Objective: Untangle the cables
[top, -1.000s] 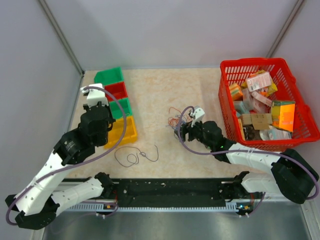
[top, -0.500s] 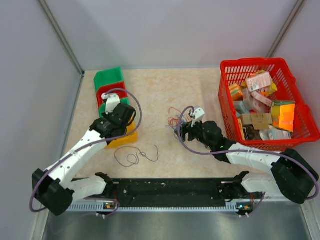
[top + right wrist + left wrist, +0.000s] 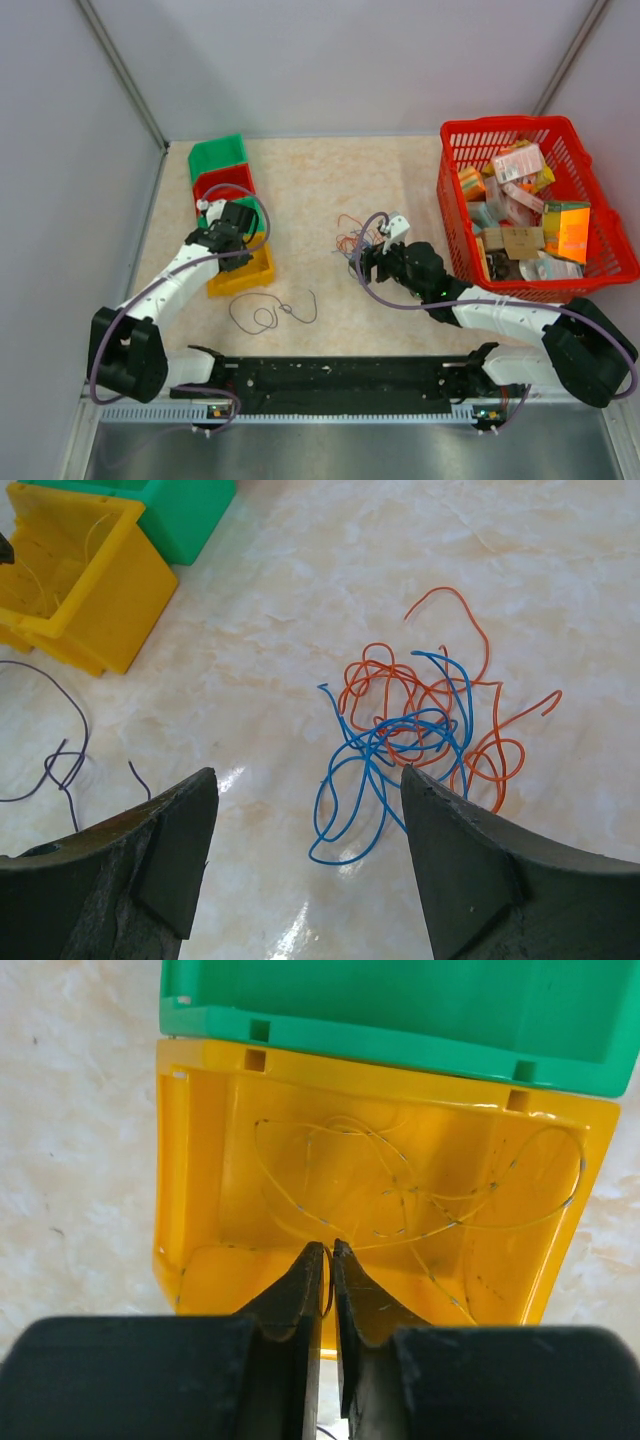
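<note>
A tangle of thin blue and orange cables [image 3: 400, 730] lies on the table, also visible mid-table in the top view [image 3: 348, 238]. My right gripper [image 3: 308, 772] is open just near of and above it, holding nothing [image 3: 362, 264]. A thin purple cable [image 3: 270, 312] lies loose by the table's front edge and shows in the right wrist view [image 3: 60, 765]. My left gripper [image 3: 328, 1251] is over the near wall of the yellow bin [image 3: 200, 1160], shut on a thin yellow cable. More yellow cable [image 3: 400, 1195] lies coiled in the bin. In the top view the left gripper [image 3: 232, 248] is at that bin [image 3: 250, 274].
A row of bins stands at the left: green [image 3: 218, 152], red [image 3: 230, 183], green, then yellow. A red basket [image 3: 452, 178] full of packets stands at the right. Grey walls enclose the table's left, back and right.
My left arm has come down from high over the bins and lowered its gripper to the yellow bin. The right arm and the tangle have not moved.
</note>
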